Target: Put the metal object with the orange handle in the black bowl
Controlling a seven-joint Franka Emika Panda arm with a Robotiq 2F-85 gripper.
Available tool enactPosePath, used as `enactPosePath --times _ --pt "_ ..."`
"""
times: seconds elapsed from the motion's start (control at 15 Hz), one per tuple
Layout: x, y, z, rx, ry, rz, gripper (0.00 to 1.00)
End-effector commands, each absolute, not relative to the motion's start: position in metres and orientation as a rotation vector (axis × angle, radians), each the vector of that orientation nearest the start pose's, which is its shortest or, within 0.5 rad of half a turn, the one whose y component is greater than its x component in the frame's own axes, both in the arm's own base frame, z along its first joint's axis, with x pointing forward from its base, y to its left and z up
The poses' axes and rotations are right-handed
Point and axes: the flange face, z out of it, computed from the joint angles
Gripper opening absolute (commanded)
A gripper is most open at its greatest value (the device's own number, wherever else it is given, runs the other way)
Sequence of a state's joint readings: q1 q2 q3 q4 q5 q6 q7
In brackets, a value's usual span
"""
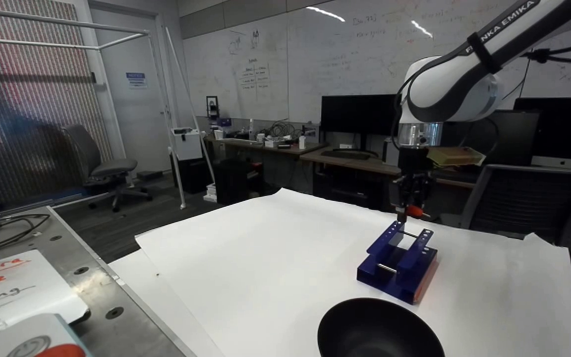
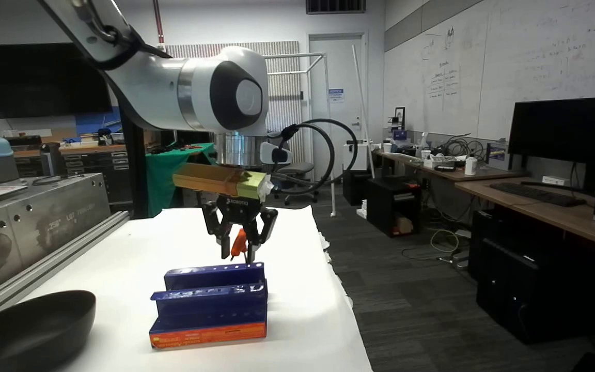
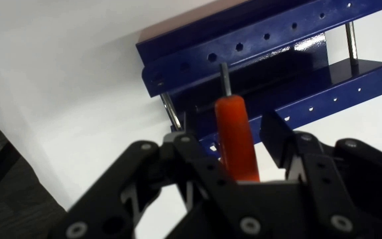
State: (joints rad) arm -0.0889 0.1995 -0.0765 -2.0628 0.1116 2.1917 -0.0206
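Observation:
The metal object with the orange handle (image 3: 235,136) shows an orange grip and a short grey shaft end in the wrist view. Its orange handle also shows in both exterior views (image 1: 415,211) (image 2: 238,243), just above the dark-blue rack (image 2: 209,310). A thin line below the handle runs toward the rack; how deep it sits in it I cannot tell. My gripper (image 2: 238,252) is open around the handle, one finger on each side, with gaps visible in the wrist view (image 3: 232,131). The black bowl (image 1: 379,329) stands beside the rack; it also shows in an exterior view (image 2: 34,328).
The rack has holed rails (image 3: 252,43) and metal cross bars. White paper (image 1: 256,258) covers the table. A metal bench edge (image 1: 112,312) borders it on one side. A black chair (image 1: 533,198) and desks with monitors stand behind.

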Motion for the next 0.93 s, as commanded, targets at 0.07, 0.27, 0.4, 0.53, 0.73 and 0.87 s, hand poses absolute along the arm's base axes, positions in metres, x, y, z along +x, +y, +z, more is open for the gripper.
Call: enactPosePath --times 0.07,0.27,0.4,0.53,0.73,0.87 --pt "0.569 -0.083 0.355 -3.045 0.297 -0.002 0.14" --pt "0.566 -0.08 0.377 -3.051 0.294 -0.063 0.04" --pt "0.563 -0.075 0.399 -3.053 0.289 -0.112 0.05" --pt "0.558 -0.068 0.429 -3.056 0.284 -0.184 0.05" --pt "0.545 -0.052 0.478 -3.023 0.256 -0.259 0.06" --pt "0.534 -0.036 0.5 -2.945 0.223 -0.209 0.06"
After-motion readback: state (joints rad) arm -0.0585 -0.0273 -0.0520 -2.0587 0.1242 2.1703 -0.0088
